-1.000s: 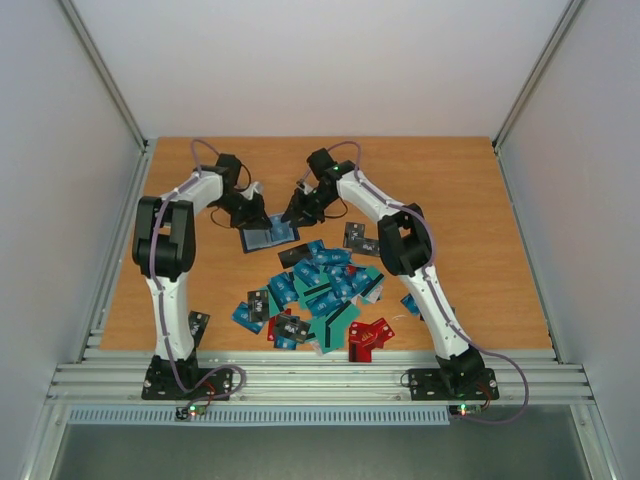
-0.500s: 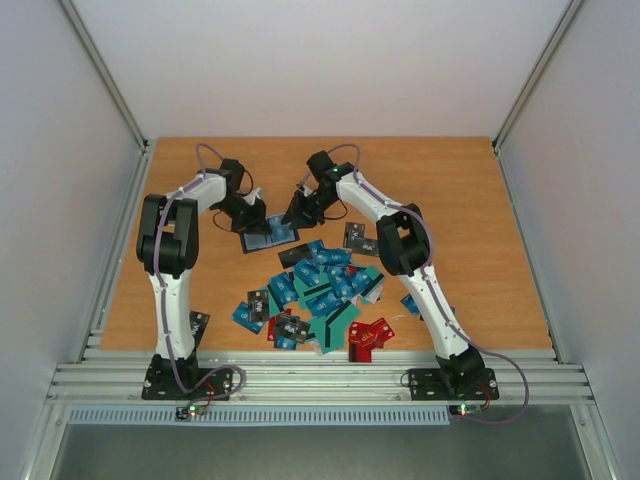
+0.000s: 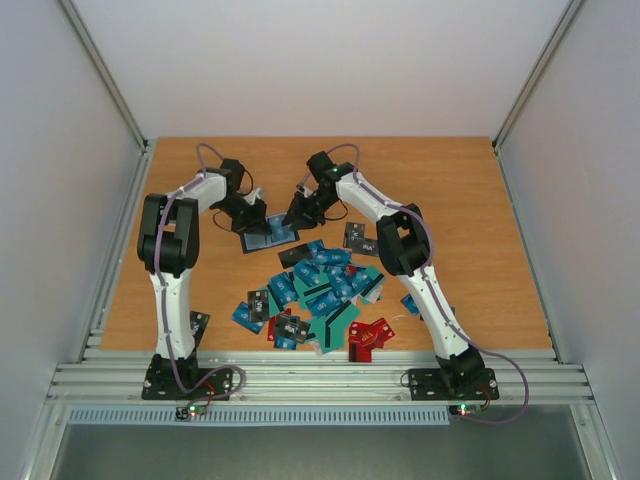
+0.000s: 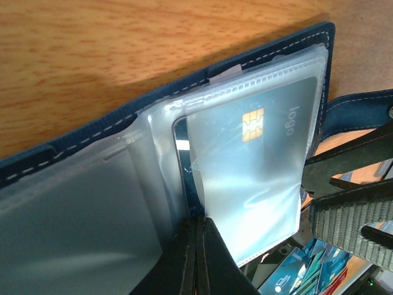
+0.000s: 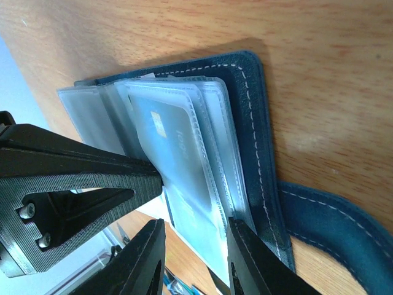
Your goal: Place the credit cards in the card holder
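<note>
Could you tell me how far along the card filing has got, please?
Done: one chip card sits in a clear sleeve of the open card holder. In hand: the left pincer, shut, rests at the sleeves, the right pincer open over them. Left: the heap of cards on the table.

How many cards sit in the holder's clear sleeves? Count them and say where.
1: a chip card in the uppermost clear sleeve of the holder. Others may hide beneath.
</note>
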